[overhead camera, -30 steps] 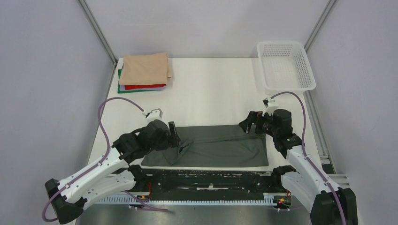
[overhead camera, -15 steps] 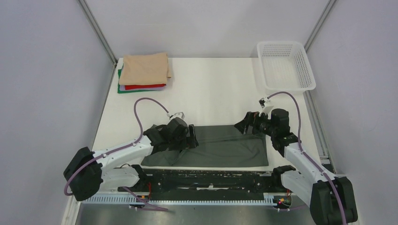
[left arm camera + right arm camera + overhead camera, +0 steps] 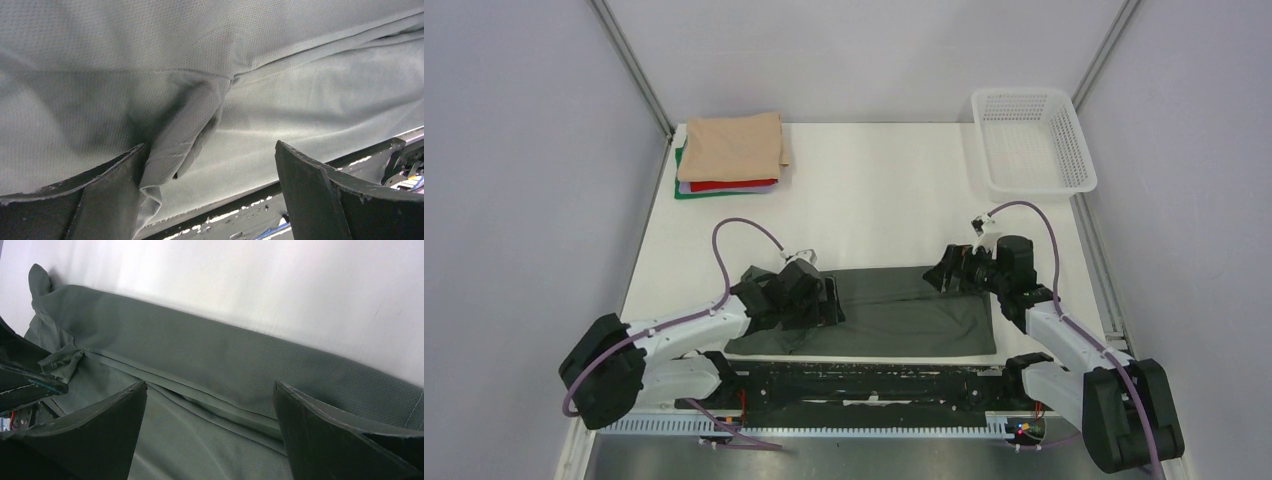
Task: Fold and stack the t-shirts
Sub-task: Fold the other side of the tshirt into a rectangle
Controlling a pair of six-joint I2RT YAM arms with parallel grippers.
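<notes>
Left gripper point(image 3: 834, 300), jaws wide and empty, low over the bunched left end of the charcoal-grey t-shirt point(image 3: 904, 318), right gripper point(image 3: 942, 275) equally wide and empty at its far-right corner, long axis left-to-right between them along the table's point(image 3: 874, 190) near edge.

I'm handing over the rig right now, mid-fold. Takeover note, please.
Left claw: open, low over the grey t-shirt's left part, by a bunched fold; holds nothing.
Right claw: open, over its far edge, towards the right; holds nothing.
Done: folded stack, tan on top, at far left.
Left: finish folding the grey t-shirt, add it to the stack.
</notes>
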